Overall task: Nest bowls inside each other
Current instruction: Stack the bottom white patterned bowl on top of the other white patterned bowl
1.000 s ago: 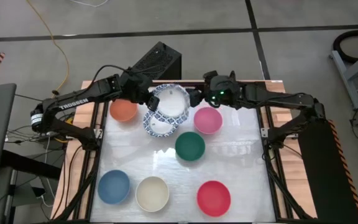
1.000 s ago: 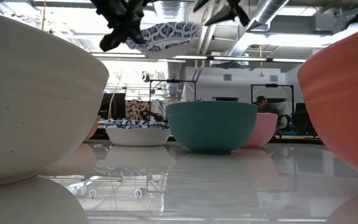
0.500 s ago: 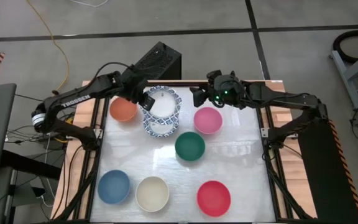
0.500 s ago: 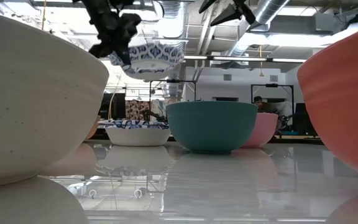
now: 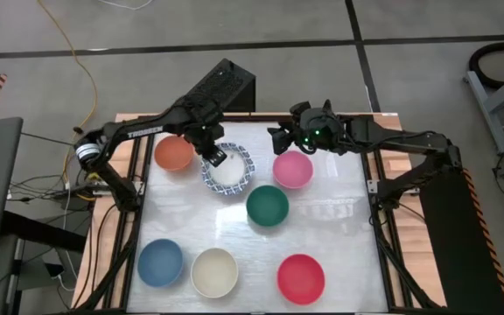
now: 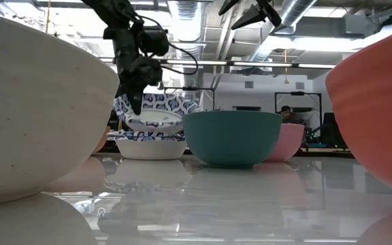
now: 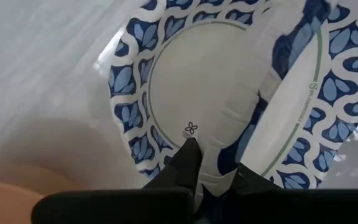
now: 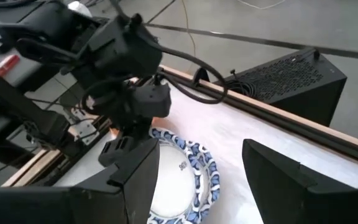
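Note:
My left gripper [image 5: 213, 157] is shut on a white bowl with a blue patterned rim [image 6: 152, 109]. It holds that bowl tilted, directly over a like patterned bowl [image 6: 148, 146] that stands on its base on the table. In the high view the two bowls overlap [image 5: 228, 170]. Whether they touch, I cannot tell. My right gripper [image 5: 276, 138] hangs open and empty above the table's far side, beside the pink bowl [image 5: 293, 169]. My left gripper pinches the held bowl's rim [image 7: 219, 165] on the bowl's left side, one finger inside and one outside. The fingers [image 7: 188, 155] come steeply from above, slanting down. The bowl hangs tilted, its free side higher, low over the bowl beneath.
An orange bowl [image 5: 174, 154] stands left of the patterned pair and a dark green bowl [image 5: 268, 205] to the near right. Blue [image 5: 160, 262], cream [image 5: 214, 272] and red [image 5: 301, 278] bowls line the near edge. A black box [image 5: 221, 87] sits behind the far edge.
My left gripper has come down and tipped steeply downward, carrying the patterned bowl from high above the table's far side to just over the patterned bowl on the table. The held bowl now overlaps that one.

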